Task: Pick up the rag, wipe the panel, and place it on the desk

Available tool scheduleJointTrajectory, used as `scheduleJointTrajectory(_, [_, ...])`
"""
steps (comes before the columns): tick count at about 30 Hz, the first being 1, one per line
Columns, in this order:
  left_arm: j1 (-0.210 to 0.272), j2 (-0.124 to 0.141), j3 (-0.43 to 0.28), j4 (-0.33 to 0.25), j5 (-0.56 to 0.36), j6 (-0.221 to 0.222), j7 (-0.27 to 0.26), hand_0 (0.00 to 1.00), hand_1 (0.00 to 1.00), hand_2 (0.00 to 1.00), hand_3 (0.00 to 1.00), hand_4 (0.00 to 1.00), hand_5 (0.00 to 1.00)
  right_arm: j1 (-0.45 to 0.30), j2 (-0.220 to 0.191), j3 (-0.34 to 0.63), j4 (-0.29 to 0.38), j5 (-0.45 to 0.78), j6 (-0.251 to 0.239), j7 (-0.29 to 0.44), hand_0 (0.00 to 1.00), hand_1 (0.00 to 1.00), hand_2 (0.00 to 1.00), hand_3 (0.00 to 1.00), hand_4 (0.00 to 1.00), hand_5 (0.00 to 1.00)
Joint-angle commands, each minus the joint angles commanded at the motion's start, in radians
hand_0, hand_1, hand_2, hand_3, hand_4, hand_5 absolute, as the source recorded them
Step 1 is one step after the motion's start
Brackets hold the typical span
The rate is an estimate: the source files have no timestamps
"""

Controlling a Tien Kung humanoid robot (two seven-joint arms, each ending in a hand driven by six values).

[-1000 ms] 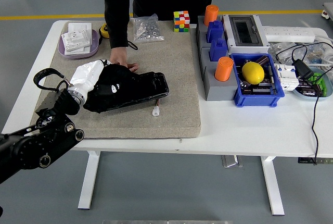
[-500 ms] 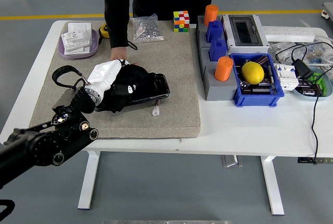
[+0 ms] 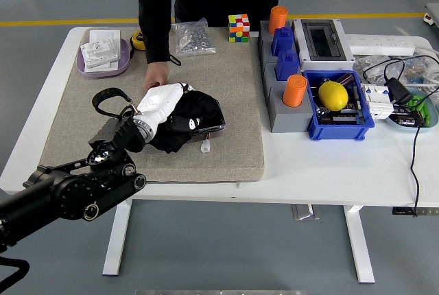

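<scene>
1. left robot hand [image 3: 159,105], white-shelled, lies palm-down on the black rag [image 3: 180,125]; its fingers press into the bunched cloth, gripping it against the black panel [image 3: 206,118] underneath.
2. rag and panel sit on the grey mat [image 3: 219,82] that covers the left half of the white bench [image 3: 329,164]. only the panel's right end and lower edge show from under the cloth, and a small white connector [image 3: 205,147] trails just below it.
3. a person standing at the far side rests one hand [image 3: 156,75] on the mat at the panel's far left corner, seemingly steadying it.
4. progress, as a judgement: the pick-up is done and the wipe is well under way, probably in its later part. lifting off and setting the rag down on the bench is left.
5. compared with the earlier frames, the robot hand and rag have slid rightward along the panel, from near its left end toward its right end. the arm has followed further in over the mat.
6. the panel now shows far less of its length, and the rag looks more bunched. the person's hand has stayed in nearly the same spot.
7. right arm does not show anywhere.
</scene>
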State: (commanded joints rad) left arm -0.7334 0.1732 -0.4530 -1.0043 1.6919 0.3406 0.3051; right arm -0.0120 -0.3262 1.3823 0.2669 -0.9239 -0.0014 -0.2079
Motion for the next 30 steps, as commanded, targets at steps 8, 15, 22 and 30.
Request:
scheduleJointTrajectory(8, [-0.013, -0.031, 0.036, -0.005, -0.005, 0.001, 0.004, 0.220, 0.084, 0.443, 0.304, 0.002, 0.002, 0.000, 0.001, 0.001, -0.001, -0.002, 0.002, 0.000, 0.691, 0.448, 0.638, 0.618, 0.998, 0.700])
scheduleJointTrajectory(15, [-0.016, -0.045, 0.044, -0.013, -0.003, -0.001, 0.007, 0.220, 0.084, 0.444, 0.304, 0.002, 0.002, 0.002, 0.001, -0.003, -0.001, 0.001, 0.002, 0.000, 0.691, 0.448, 0.638, 0.617, 0.998, 0.701])
scheduleJointTrajectory(22, [-0.008, -0.036, 0.028, -0.009, 0.005, -0.001, 0.008, 0.220, 0.084, 0.443, 0.304, 0.002, 0.002, 0.000, 0.000, -0.003, -0.002, 0.002, 0.002, 0.000, 0.691, 0.448, 0.638, 0.617, 0.998, 0.699])
scheduleJointTrajectory(30, [0.019, -0.004, -0.011, -0.010, 0.030, -0.002, 0.010, 0.220, 0.084, 0.443, 0.304, 0.002, 0.002, -0.003, -0.002, 0.003, -0.001, 0.001, 0.000, 0.000, 0.691, 0.448, 0.638, 0.617, 0.998, 0.700])
